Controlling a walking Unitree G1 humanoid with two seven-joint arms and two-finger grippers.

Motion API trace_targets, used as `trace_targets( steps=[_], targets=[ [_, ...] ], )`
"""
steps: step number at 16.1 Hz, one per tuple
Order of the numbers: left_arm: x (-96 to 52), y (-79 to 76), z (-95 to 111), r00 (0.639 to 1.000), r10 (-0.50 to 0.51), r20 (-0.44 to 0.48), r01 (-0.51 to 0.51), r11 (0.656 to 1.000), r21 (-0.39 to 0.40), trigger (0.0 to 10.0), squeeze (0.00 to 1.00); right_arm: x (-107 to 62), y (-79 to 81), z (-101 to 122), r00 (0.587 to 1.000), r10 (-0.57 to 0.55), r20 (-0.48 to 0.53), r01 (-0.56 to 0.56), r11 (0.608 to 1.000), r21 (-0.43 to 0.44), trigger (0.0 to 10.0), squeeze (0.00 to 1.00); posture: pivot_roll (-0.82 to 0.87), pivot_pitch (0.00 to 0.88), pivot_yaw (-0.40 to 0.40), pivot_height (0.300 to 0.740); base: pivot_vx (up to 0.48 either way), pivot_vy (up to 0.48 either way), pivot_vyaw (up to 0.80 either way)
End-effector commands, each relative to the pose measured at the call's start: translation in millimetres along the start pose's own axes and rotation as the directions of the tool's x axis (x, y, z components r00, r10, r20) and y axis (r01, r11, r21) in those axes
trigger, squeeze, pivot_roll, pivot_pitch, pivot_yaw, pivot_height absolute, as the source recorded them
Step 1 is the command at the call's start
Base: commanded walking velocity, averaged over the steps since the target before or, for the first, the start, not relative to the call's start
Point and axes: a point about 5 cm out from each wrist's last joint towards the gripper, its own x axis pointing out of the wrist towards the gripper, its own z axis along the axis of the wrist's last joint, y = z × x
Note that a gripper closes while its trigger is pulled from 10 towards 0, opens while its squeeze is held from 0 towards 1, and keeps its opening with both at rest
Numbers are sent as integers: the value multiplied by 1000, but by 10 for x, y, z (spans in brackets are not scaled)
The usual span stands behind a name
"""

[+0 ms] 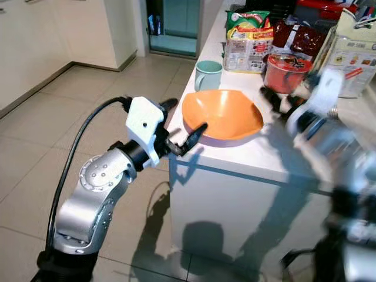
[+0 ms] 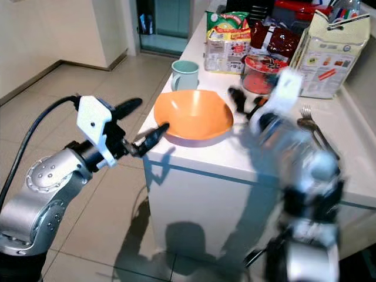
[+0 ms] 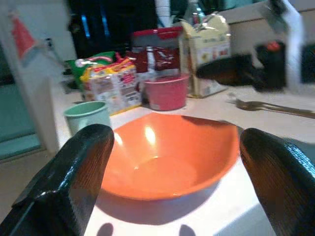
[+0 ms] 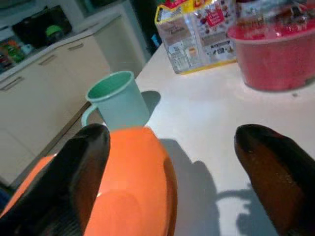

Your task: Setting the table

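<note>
Orange bowl sat near the front-left corner of the white counter, empty, upright. My left gripper was at that corner, fingers spread wide apart, one tip just at the bowl's near rim, the other off the counter edge; nothing held. In the left wrist view the bowl showed between my two black fingers.

My right gripper hung over the counter just beside the bowl's far-right rim, blurred, fingers apart w/ nothing between them; right wrist view had the bowl's rim under one finger & bare counter under the other.

Stuff around: a mint-green mug stood right behind the bowl, close to the counter's left edge, handle side hard to tell. Behind-right, a red tub w/ printed lid. Further back a noodle multipack, a dark red packet & a pale carton-like bag, all crowded along the back. A fork lay on the counter to the right, partly behind my right arm. Tiled floor to the left.
</note>
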Motion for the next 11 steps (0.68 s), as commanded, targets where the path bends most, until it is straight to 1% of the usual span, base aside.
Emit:
trace_targets(
  steps=[1,2,3,5,6,7,8,9,10,11],
  targets=[
    [33,-93,8,998,-63,0,63,998,-14,10000,0,9,-59,26,996,53,-78,-49,998,45,10000,1000,-16,0,-47,740,0,0,0],
    [49,-110,27,997,-77,8,77,997,-23,10000,0,7,-87,70,991,80,-109,-73,996,59,10000,1000,-24,0,-43,740,0,0,0],
    [74,-120,45,996,-91,11,92,995,-34,10000,0,5,-108,100,977,126,-169,-114,990,81,10000,1000,-19,0,-47,740,0,0,0],
    [76,-138,48,993,-119,4,119,992,-31,10000,0,18,-181,72,963,128,-237,-104,989,109,10000,1000,-5,0,-55,740,0,0,0],
    [67,-142,66,992,-127,6,128,991,-34,10000,0,38,-216,48,954,125,-273,-90,986,137,10000,584,-4,0,-52,740,0,0,0],
    [55,-159,67,992,-128,10,129,990,-61,10000,0,20,-208,8,933,155,-324,-110,982,152,10000,0,-13,0,-55,740,0,0,0],
    [55,-164,66,991,-130,10,131,989,-65,10000,0,13,-208,5,929,158,-335,-113,982,151,10000,0,-13,0,-55,740,0,0,0],
    [62,-158,63,991,-136,18,137,985,-101,10000,0,1,-210,-45,911,174,-375,-126,981,150,10000,0,-22,0,-54,740,0,0,0],
    [67,-162,65,990,-143,17,144,984,-106,10000,0,-8,-201,-93,897,188,-399,-137,979,153,10000,0,-22,0,-52,740,0,0,0],
    [70,-185,73,987,-157,16,158,982,-104,10000,0,-19,-196,-176,878,206,-431,-143,974,174,10000,0,-22,0,-52,740,0,0,0]
  ],
)
